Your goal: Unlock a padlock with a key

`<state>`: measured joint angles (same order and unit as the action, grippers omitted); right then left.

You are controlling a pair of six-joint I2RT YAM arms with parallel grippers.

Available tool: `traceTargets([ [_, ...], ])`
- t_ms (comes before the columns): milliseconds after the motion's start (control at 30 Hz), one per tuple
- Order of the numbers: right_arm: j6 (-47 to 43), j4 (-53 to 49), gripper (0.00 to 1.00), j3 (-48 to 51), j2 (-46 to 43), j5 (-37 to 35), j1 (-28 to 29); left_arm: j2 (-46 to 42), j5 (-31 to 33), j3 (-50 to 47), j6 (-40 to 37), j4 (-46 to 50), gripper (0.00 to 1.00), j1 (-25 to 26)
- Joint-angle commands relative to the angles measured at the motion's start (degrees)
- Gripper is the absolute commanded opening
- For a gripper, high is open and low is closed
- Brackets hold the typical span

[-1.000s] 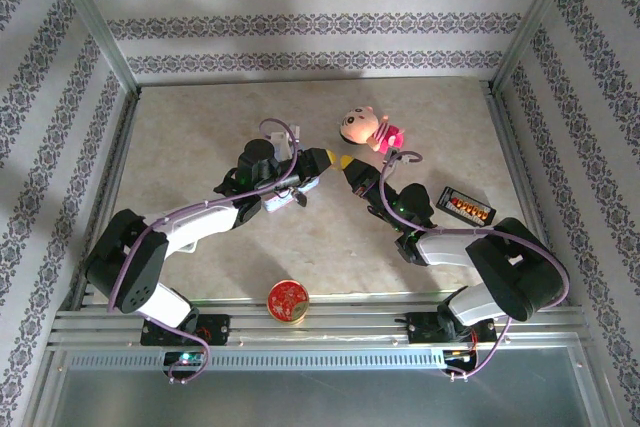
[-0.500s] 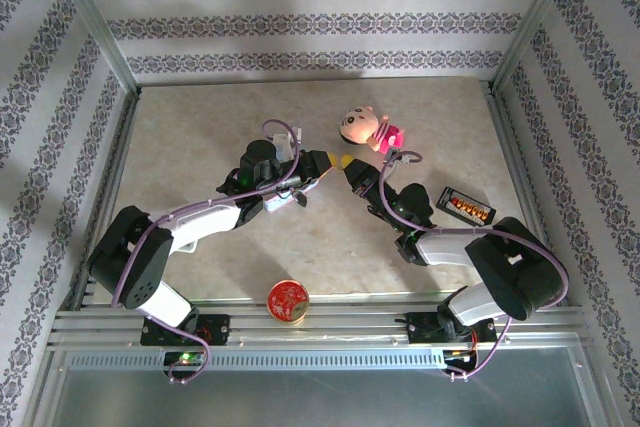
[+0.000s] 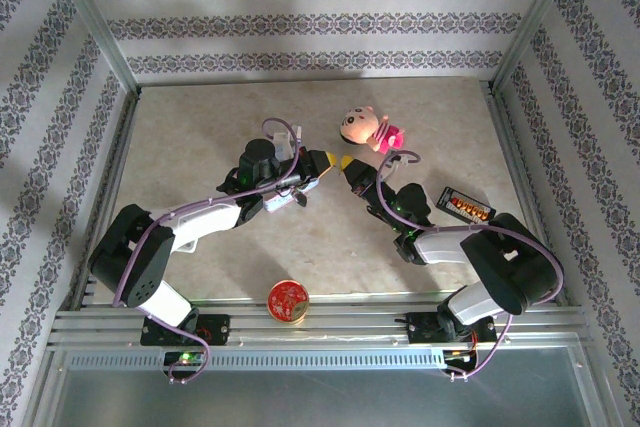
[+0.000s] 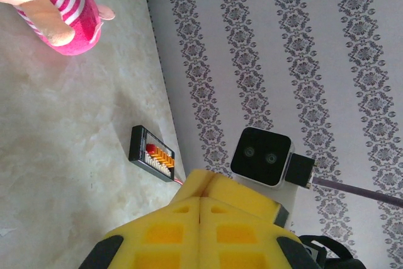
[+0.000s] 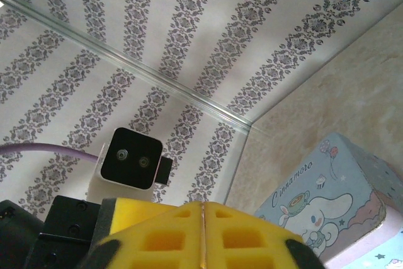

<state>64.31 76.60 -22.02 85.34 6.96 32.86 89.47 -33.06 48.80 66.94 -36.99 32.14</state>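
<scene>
- While the doll (image 3: 365, 127) lies where it was, the two arm tips on its near side have shifted. Half a second ago they nearly touched; now the left gripper (image 3: 322, 158) and the right gripper (image 3: 347, 162) stand just apart again, facing each other.
- On the left gripper, the yellow pads (image 4: 170, 234) are pressed together seam to seam, with nothing seen poking out.
- On the right gripper, the pads (image 5: 167, 237) also meet along a thin line. Whether they pinch anything I cannot tell.
- Both the padlock and the key are too small to make out, so I cannot tell where either is. If one is held, the pads hide it.
- My reading is that this meeting and parting near the doll looks like a hand-over, or a try at bringing the key to the padlock. Nothing suggests the padlock is open yet.
</scene>
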Motion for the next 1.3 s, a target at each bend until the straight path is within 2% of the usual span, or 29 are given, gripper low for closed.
traceTargets([
  [0, -0.3, 2.7, 0.27, -0.5, 0.0, 2.1, -0.6, -0.4, -3.3, 3.2, -3.1, 2.2, 0.0, -1.8],
  [100, 0.0, 2.3, 0.29, 1.6, -1.2, 6.0, -2.8, -2.4, -6.4, 6.3, -9.5, 11.8, 0.0, -3.4],
  [200, -0.9, -0.3, 0.3, 3.7, -3.7, 11.3, -4.6, -4.6, -8.6, 11.4, -19.6, 26.7, 0.0, -4.4],
  [333, -4.0, -5.3, 0.38, 6.0, -8.6, 14.8, -5.6, -5.2, -10.1, 18.6, -31.8, 44.4, 0.0, -4.8],
  [533, -9.8, -13.0, 0.39, 4.9, -15.8, 21.7, -5.9, -1.8, -18.7, 25.8, -39.7, 56.5, 0.0, -4.8],
  [700, -12.0, -16.6, 0.43, 3.4, -20.0, 26.7, -5.9, -1.7, -19.7, 27.1, -42.7, 59.4, 0.0, -4.8],
  [933, -12.8, -20.8, 0.43, -0.9, -19.6, 30.2, -5.1, -1.8, -23.6, 25.8, -39.7, 53.9, 0.0, -4.6],
  [1267, -12.5, -19.6, 0.31, -5.1, -13.5, 32.9, -2.5, -1.9, -24.9, 24.6, -37.3, 50.8, 0.0, -4.5],
])
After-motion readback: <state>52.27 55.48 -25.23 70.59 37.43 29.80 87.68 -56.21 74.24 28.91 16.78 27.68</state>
